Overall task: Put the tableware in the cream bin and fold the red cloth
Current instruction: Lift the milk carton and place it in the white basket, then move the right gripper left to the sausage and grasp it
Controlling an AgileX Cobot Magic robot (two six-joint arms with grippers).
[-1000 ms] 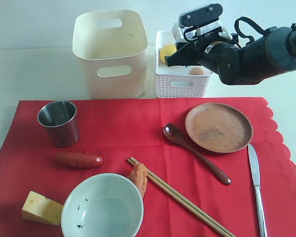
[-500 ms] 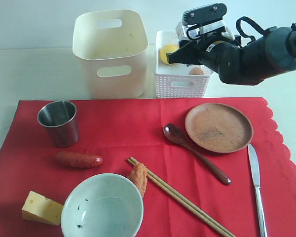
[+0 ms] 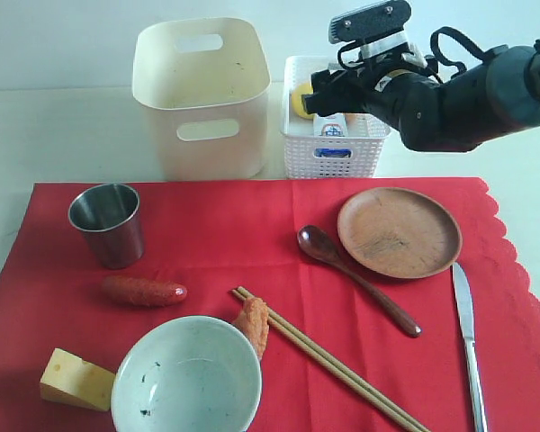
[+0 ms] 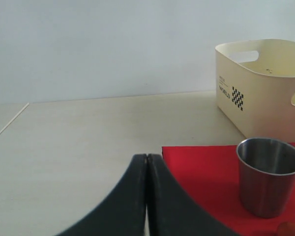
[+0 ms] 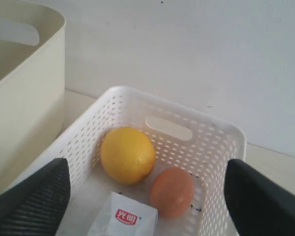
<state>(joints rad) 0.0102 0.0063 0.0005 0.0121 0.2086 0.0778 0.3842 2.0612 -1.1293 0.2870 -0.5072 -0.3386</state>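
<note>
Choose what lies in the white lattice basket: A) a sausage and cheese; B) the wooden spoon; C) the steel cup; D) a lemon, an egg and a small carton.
D: the right wrist view shows the lemon, the egg and the small carton inside the white lattice basket.

The exterior camera looks down steeply across the red cloth (image 3: 252, 243) toward the cream bin (image 3: 202, 99). The left wrist camera sits low, facing past the left claw (image 4: 146, 162) to the steel cup (image 4: 268, 177) and that same bin. The right wrist camera hangs close over the white lattice basket (image 5: 177, 105).
</note>
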